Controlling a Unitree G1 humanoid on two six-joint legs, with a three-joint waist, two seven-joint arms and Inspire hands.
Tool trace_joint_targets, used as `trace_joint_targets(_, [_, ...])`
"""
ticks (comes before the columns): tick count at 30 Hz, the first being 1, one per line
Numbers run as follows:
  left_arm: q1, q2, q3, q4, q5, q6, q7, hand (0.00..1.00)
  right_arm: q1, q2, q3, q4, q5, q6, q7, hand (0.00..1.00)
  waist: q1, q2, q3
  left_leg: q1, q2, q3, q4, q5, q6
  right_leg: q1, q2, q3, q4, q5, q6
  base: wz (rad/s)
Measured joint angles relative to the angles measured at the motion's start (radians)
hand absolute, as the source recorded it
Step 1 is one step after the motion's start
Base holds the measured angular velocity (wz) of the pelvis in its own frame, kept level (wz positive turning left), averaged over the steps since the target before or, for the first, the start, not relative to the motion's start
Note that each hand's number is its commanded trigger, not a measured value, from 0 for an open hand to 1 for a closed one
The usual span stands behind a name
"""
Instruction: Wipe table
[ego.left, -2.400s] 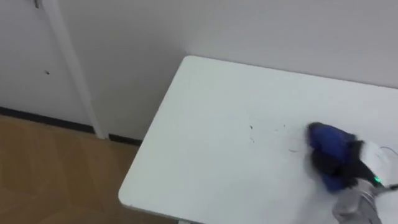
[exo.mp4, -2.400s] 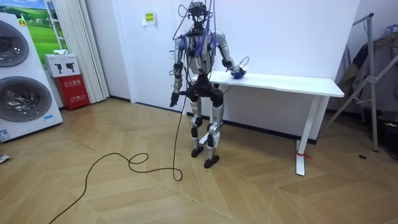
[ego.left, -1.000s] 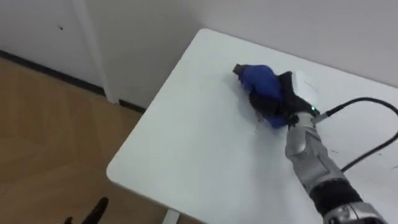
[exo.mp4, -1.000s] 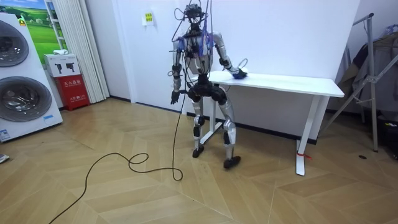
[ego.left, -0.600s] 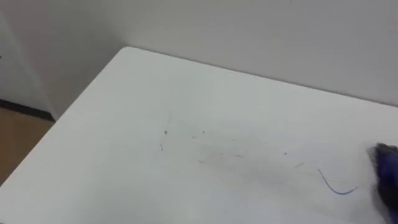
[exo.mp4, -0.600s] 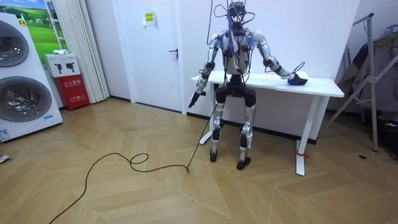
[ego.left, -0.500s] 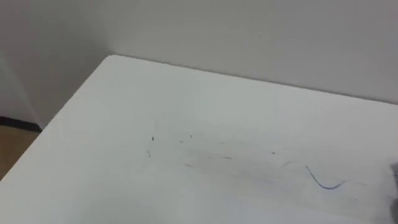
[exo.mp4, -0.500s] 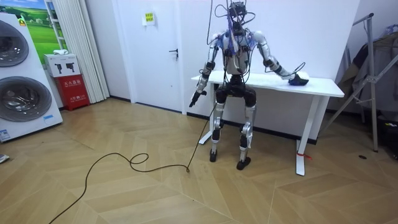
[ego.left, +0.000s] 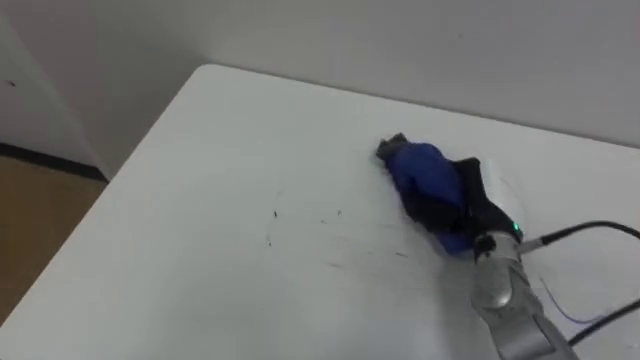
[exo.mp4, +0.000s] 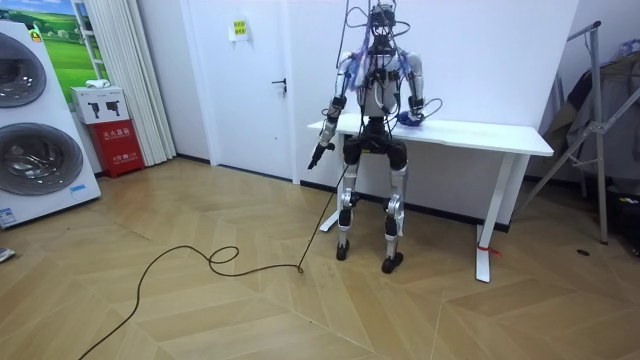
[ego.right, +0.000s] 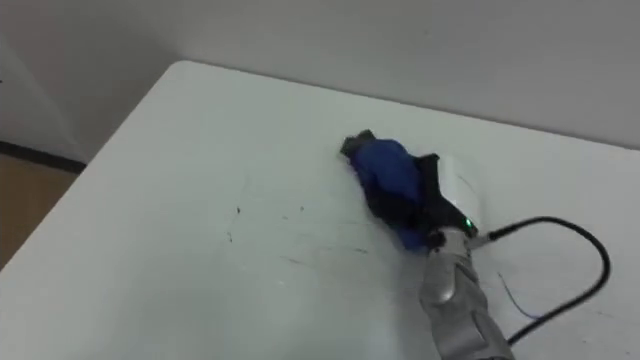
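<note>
A crumpled blue cloth (ego.left: 420, 172) lies on the white table (ego.left: 190, 270), right of its middle in the eye views. My right hand (ego.left: 458, 212), black, reaches in from the lower right and is curled over the cloth's near side, pressing it onto the tabletop. Small dark marks (ego.left: 275, 214) dot the surface just left of the cloth. In the room view I stand upright at the table's (exo.mp4: 490, 134) front edge, toward its left end, with the right hand (exo.mp4: 409, 119) on the top. My left hand (exo.mp4: 317, 153) hangs out to my side, away from the table.
A thin blue pen stroke (ego.right: 515, 302) shows on the table near my forearm. The table backs onto a white wall; its left edge drops to wooden floor (ego.left: 30, 220). A door (exo.mp4: 262, 90), washing machines (exo.mp4: 35, 130) and a metal rack (exo.mp4: 600, 120) stand around the room.
My right arm has swept the cloth from the table's right end back left, to in front of me. The head camera has shifted. I stand where I stood half a second ago.
</note>
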Motion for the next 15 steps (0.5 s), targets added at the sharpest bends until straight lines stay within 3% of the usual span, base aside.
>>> trace_joint_targets(1, [0.005, 0.001, 0.021, 0.002, 0.005, -0.004, 0.007, 0.00, 0.013, 0.000, -0.025, 0.015, -0.007, -0.018, -0.017, 1.00, -0.001, -0.007, -0.0012, 0.000, 0.000, 0.003, -0.003, 0.000, 0.000, 0.002, 0.001, 0.005, -0.012, 0.004, 0.007, 0.00])
trace_joint_targets(3, [0.017, 0.010, 0.079, 0.001, 0.044, -0.005, 0.016, 0.00, 0.094, -0.015, -0.111, 0.076, 0.020, -0.081, -0.091, 1.00, -0.036, -0.027, -0.0116, 0.006, -0.004, 0.004, 0.004, -0.001, 0.001, 0.033, 0.001, -0.006, -0.044, 0.012, 0.019, 0.05])
trace_joint_targets(6, [0.025, 0.010, 0.121, 0.008, 0.077, -0.008, 0.027, 0.00, 0.216, -0.052, -0.242, 0.124, 0.078, -0.109, -0.173, 1.00, -0.062, -0.023, -0.0241, 0.023, -0.005, 0.009, 0.001, -0.007, 0.004, 0.056, 0.003, 0.002, -0.053, 0.014, 0.023, -0.04])
trace_joint_targets(8, [0.026, 0.010, 0.128, 0.010, 0.077, -0.007, 0.028, 0.00, 0.272, -0.078, -0.310, 0.152, 0.101, -0.109, -0.206, 1.00, -0.078, -0.017, -0.0336, 0.028, -0.002, 0.011, 0.003, -0.012, 0.003, 0.065, 0.004, 0.006, -0.052, 0.013, 0.024, -0.08])
trace_joint_targets(12, [0.016, 0.011, 0.101, 0.049, 0.077, -0.014, 0.038, 0.00, 0.342, -0.147, -0.342, 0.209, 0.200, -0.107, -0.221, 1.00, -0.096, -0.015, -0.0367, 0.038, 0.002, 0.016, 0.010, -0.006, -0.001, 0.070, 0.005, 0.020, -0.033, 0.012, 0.026, -0.08])
trace_joint_targets(15, [0.006, 0.006, 0.068, 0.055, 0.075, -0.017, 0.038, 0.00, 0.333, -0.136, -0.340, 0.196, 0.215, -0.076, -0.207, 1.00, -0.086, -0.017, -0.0359, 0.038, 0.004, 0.011, 0.017, -0.004, -0.004, 0.061, 0.011, 0.035, -0.030, 0.018, 0.017, -0.13])
